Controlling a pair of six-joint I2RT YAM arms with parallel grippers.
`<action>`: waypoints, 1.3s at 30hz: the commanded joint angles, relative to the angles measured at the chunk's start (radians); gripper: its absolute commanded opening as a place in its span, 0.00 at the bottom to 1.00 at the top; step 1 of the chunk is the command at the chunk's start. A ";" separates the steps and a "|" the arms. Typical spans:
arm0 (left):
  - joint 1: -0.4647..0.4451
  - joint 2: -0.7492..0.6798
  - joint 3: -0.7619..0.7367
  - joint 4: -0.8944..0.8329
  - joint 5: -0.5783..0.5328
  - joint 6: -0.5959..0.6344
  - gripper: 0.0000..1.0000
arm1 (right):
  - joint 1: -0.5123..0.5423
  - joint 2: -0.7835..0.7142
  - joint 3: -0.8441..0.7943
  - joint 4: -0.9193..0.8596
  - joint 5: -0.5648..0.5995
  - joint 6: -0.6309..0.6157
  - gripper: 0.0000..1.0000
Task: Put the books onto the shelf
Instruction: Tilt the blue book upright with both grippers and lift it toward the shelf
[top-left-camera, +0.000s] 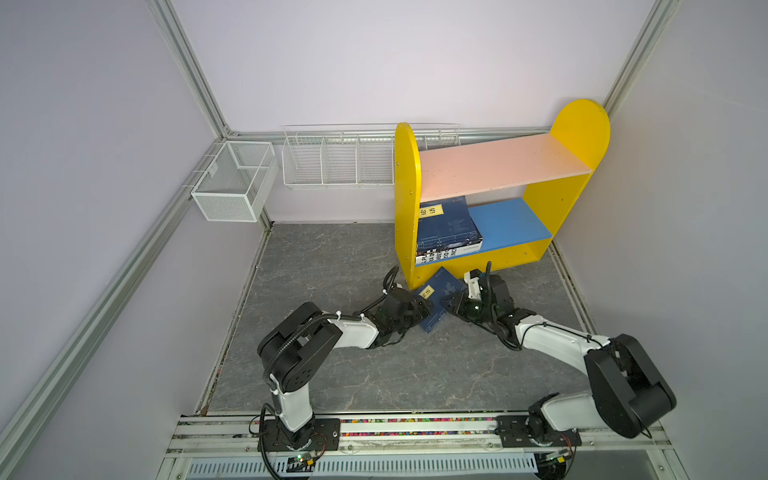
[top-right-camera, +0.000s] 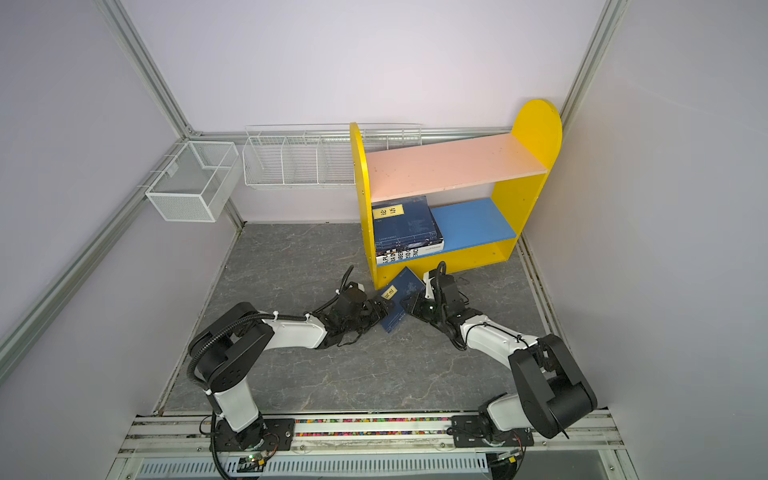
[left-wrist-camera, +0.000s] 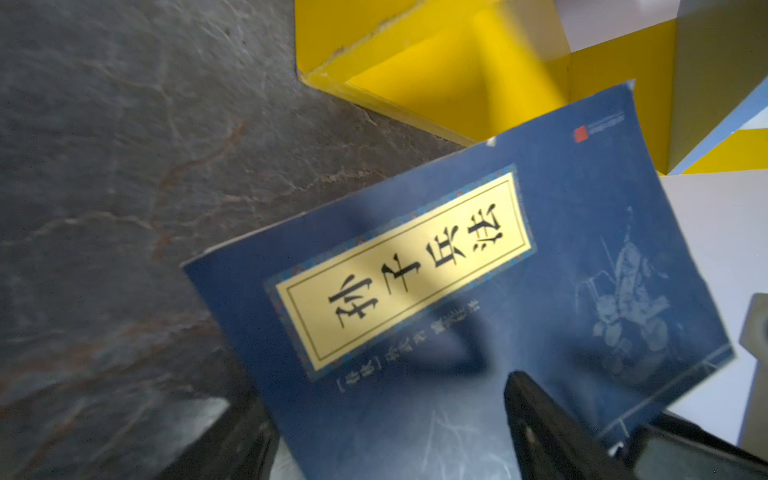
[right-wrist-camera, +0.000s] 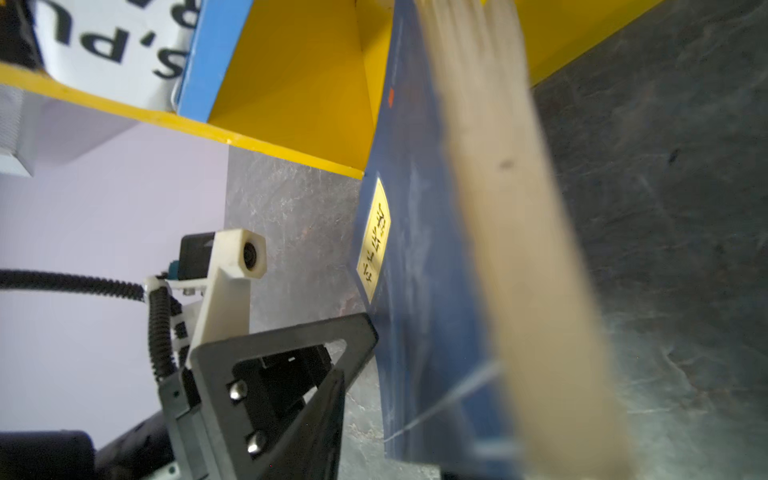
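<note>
Navy and thin, the paperback (top-left-camera: 439, 300) with its yellow title label is tilted between the two grippers, just in front of the shelf (top-left-camera: 405, 208), its far corner near the foot of the left side panel. The grey stone floor (top-left-camera: 332, 270) lies open to the left and toward the arms. On the blue lower board (top-left-camera: 511, 224) a stack (top-left-camera: 449, 226) of books fills the left half; the right half is bare, as is the pink upper board (top-left-camera: 498, 166).

The left gripper (top-left-camera: 420, 309) stands wide open, one black finger (left-wrist-camera: 536, 411) lying over the cover and gripping nothing. The right gripper (top-left-camera: 453, 303) meets the book's opposite edge. Its wrist view gives mostly blurred page edges, but the gripper is still closing and has not clamped yet.
</note>
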 joint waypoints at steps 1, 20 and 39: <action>0.005 0.025 -0.010 -0.018 0.020 -0.018 0.84 | 0.005 0.003 0.023 0.033 0.044 0.007 0.26; 0.040 -0.216 -0.132 0.024 0.178 0.008 0.92 | -0.033 -0.212 0.040 -0.158 0.035 0.103 0.07; 0.031 -0.109 0.028 0.581 0.434 -0.257 0.83 | -0.164 -0.588 0.019 -0.134 -0.112 0.300 0.06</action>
